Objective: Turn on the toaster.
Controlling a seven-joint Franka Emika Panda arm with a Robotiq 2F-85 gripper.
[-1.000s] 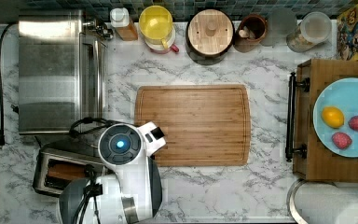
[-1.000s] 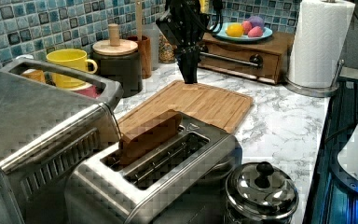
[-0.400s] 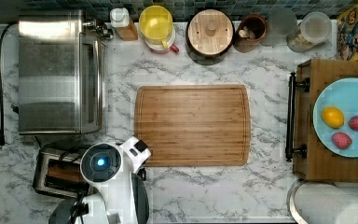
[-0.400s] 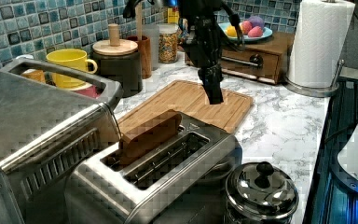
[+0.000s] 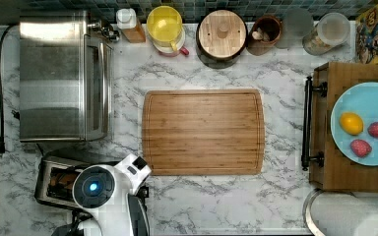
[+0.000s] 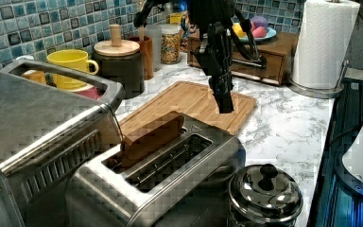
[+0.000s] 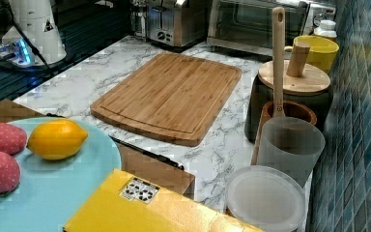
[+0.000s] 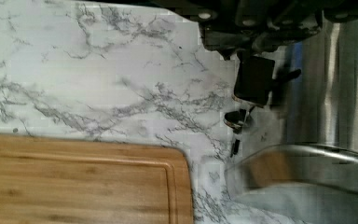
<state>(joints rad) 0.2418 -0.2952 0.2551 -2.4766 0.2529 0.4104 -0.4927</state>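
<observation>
The toaster [image 5: 54, 179] is a small brushed-steel one at the top view's lower left, half covered by my white arm [image 5: 98, 189]. In the left view the toaster [image 6: 170, 179] has a brown slice of bread [image 6: 151, 137] standing up out of its far slot. My gripper [image 6: 226, 101] hangs point-down just past the toaster's far end, over the counter just off the near corner of the cutting board [image 6: 189, 101], with its fingers together and holding nothing. In the wrist view a black finger pad [image 8: 254, 79] sits beside the toaster's steel wall [image 8: 340, 84]. The right view shows the toaster [image 7: 174, 21] far back.
A large steel toaster oven [image 5: 61, 76] stands close behind the toaster. A lidded steel pot [image 6: 264, 196] sits beside the toaster's front. A yellow mug [image 5: 165, 23], a canister [image 5: 221, 32] and jars line the back wall. A wooden box [image 5: 334, 172] carries a plate of fruit.
The arm has swung from over the cutting board's edge toward the toaster. In the left view the gripper has come nearer and lower, close to the toaster's far end.
</observation>
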